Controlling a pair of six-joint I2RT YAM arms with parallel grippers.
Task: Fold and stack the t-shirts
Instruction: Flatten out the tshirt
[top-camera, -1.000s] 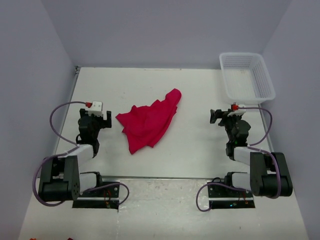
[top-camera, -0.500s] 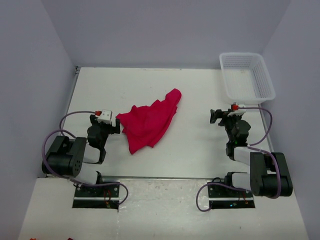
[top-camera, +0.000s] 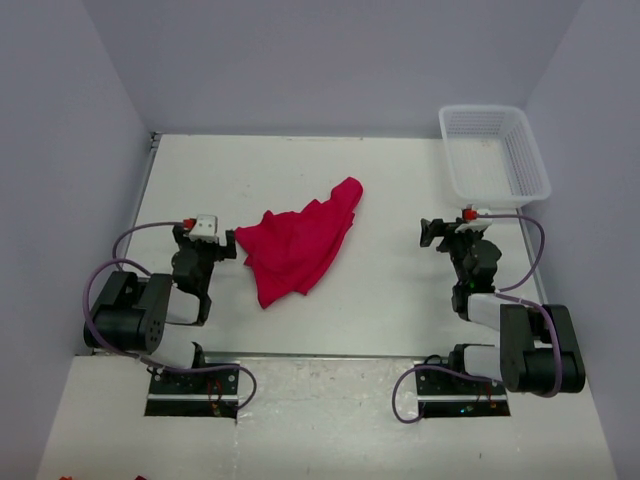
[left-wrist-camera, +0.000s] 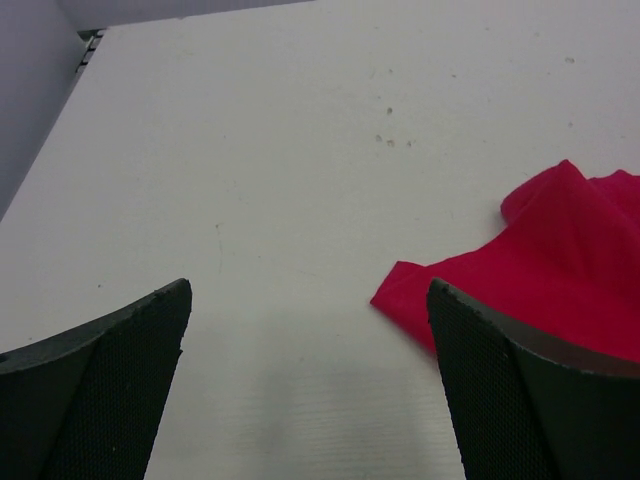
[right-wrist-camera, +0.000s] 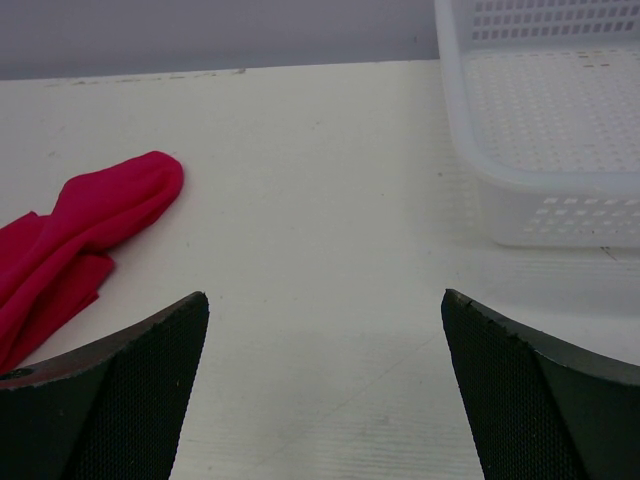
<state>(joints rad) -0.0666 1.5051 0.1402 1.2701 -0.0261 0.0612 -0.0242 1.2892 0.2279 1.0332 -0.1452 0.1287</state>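
Note:
One bright red t-shirt (top-camera: 300, 245) lies crumpled in a heap at the middle of the white table (top-camera: 400, 180). My left gripper (top-camera: 205, 242) sits low just left of the heap's left corner, open and holding nothing. In the left wrist view the t-shirt (left-wrist-camera: 540, 280) reaches in from the right, its corner partly behind the right finger (left-wrist-camera: 520, 400); bare table shows in the left gripper (left-wrist-camera: 308, 290). My right gripper (top-camera: 458, 230) stands open and empty well right of the cloth. In the right wrist view the t-shirt (right-wrist-camera: 90, 225) lies far left of the right gripper (right-wrist-camera: 326, 296).
A white plastic mesh basket (top-camera: 538, 160) stands at the back right corner with nothing in it; its near wall (right-wrist-camera: 560, 185) is just ahead and right of my right gripper. Grey walls close the table on three sides.
My left arm swung in and carried its gripper right, up to the t-shirt's left corner, then eased slightly back left. The t-shirt and the right arm have not moved.

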